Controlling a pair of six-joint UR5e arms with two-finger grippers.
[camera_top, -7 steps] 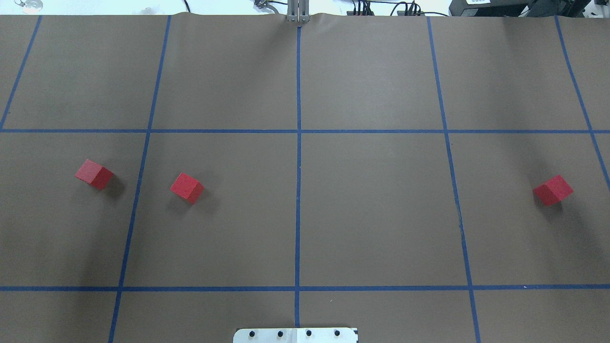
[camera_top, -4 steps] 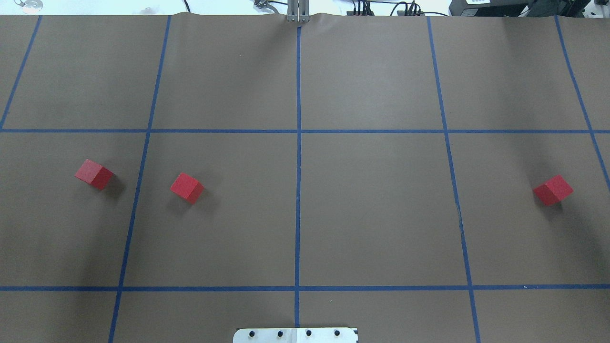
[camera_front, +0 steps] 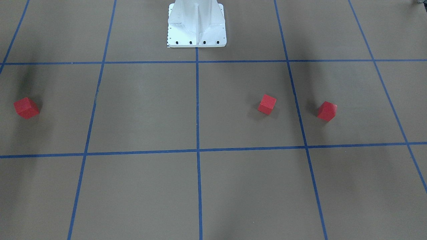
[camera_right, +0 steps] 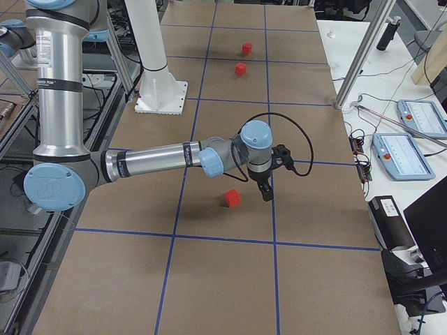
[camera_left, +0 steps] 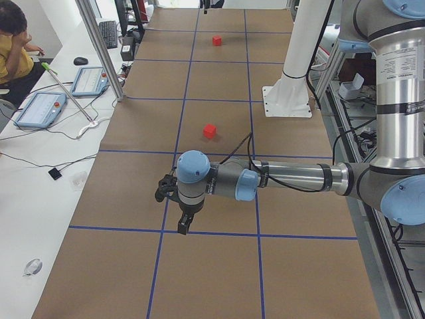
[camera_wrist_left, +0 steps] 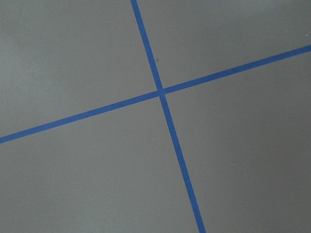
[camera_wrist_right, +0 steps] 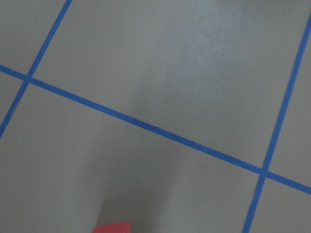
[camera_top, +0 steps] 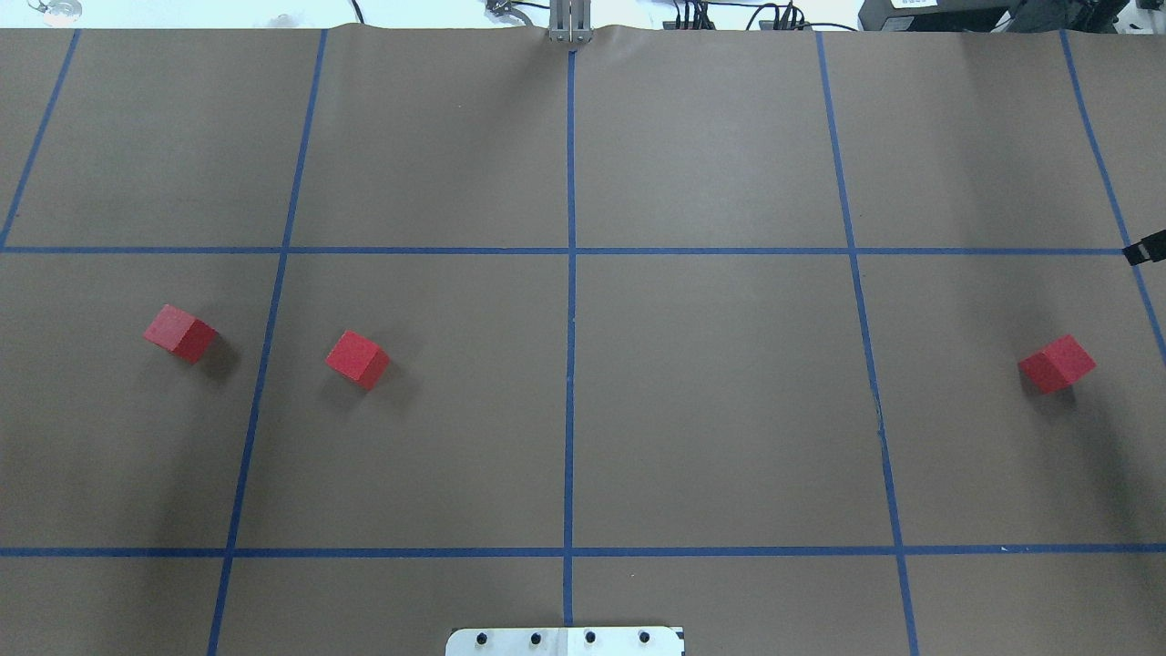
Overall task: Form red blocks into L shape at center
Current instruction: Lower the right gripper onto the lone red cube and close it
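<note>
Three red blocks lie apart on the brown table: one at the far left [camera_top: 180, 333], one left of the middle [camera_top: 357, 359], one at the far right [camera_top: 1057, 363]. From the front they show mirrored [camera_front: 327, 111] [camera_front: 267, 104] [camera_front: 26, 107]. The center [camera_top: 638, 392] beside the vertical blue line holds no block. My right gripper [camera_right: 265, 190] hangs over the table just beyond the right block [camera_right: 232, 198]; only a dark tip [camera_top: 1150, 248] shows overhead, and I cannot tell its state. My left gripper [camera_left: 182, 224] hovers above a grid crossing; whether it is open or shut cannot be told.
The white base plate [camera_top: 565, 640] sits at the near middle edge. Blue tape lines form the grid. A person [camera_left: 14, 46] sits at a side bench with control pendants [camera_left: 40, 109]. More pendants [camera_right: 419, 117] and a metal post [camera_right: 363, 56] stand at the other end.
A dark tip of the right gripper has come into the overhead view at the right edge. The three blocks have not moved.
</note>
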